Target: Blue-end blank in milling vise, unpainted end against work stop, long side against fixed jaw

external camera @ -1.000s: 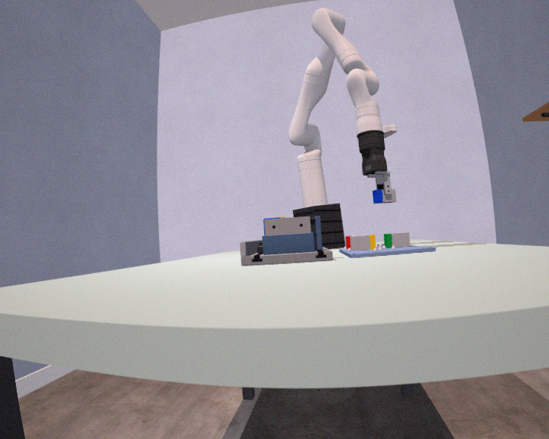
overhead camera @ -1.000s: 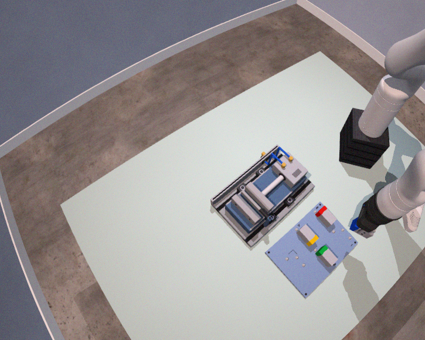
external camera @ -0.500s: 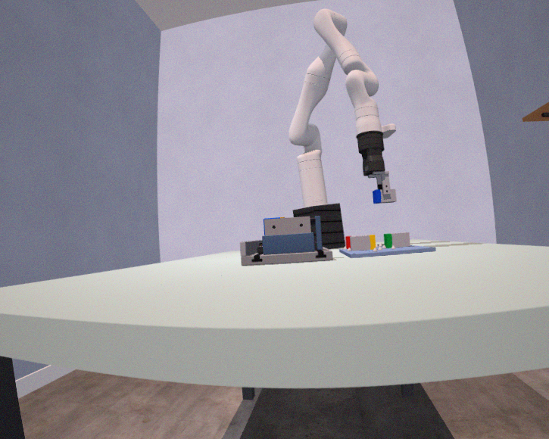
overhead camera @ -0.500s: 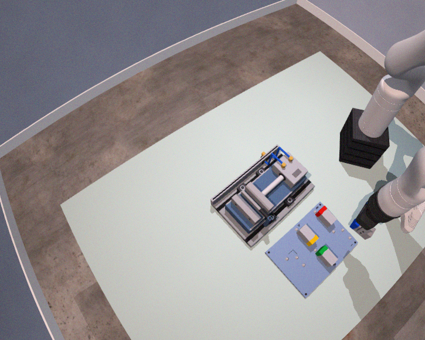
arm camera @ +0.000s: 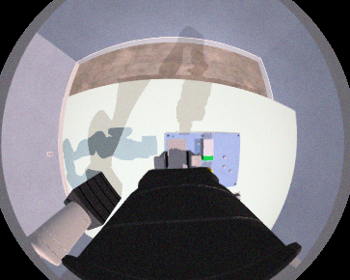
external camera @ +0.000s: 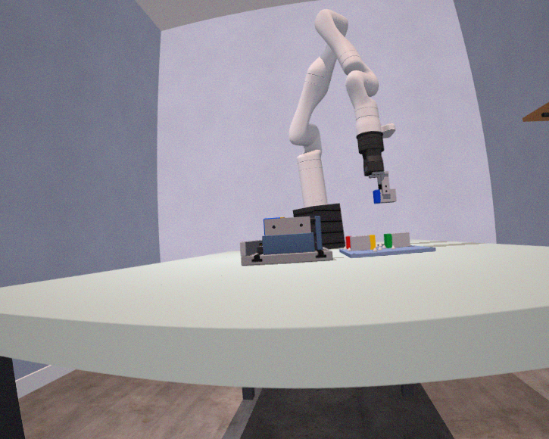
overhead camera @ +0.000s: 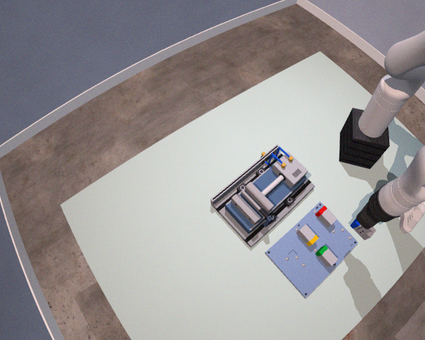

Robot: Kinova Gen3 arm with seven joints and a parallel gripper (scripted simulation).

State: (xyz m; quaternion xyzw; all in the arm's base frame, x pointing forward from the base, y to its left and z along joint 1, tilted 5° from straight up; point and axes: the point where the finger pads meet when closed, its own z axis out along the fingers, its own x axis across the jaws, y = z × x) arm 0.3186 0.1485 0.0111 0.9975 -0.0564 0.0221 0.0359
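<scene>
My gripper (overhead camera: 364, 230) (external camera: 385, 190) (arm camera: 176, 156) is shut on the blue-ended blank (overhead camera: 368, 233) (external camera: 391, 195) (arm camera: 176, 144), high above the table beside the plate's right corner in the top view. Its blue end points left in the top and exterior views. The plate (overhead camera: 303, 283) (external camera: 388, 252) (arm camera: 232, 145) bears the red-ended blank (overhead camera: 328, 217), the yellow-ended blank (overhead camera: 306, 233) (external camera: 359, 243) and the green-ended blank (overhead camera: 329, 257) (external camera: 400, 239) (arm camera: 207, 146), lying apart. The vise (overhead camera: 255, 239) (external camera: 286, 258) stands left of the plate. Its fixed jaw (overhead camera: 246, 208) (external camera: 288, 226) hides the work stop and low bars.
Blue hoses with brass fittings (overhead camera: 284, 165) rise from the vise's far end block (overhead camera: 296, 172). Small pegs stand on the plate among the blanks. The arm's black pedestal (overhead camera: 364, 146) (external camera: 319, 228) (arm camera: 94, 198) stands behind the vise and plate in the exterior view.
</scene>
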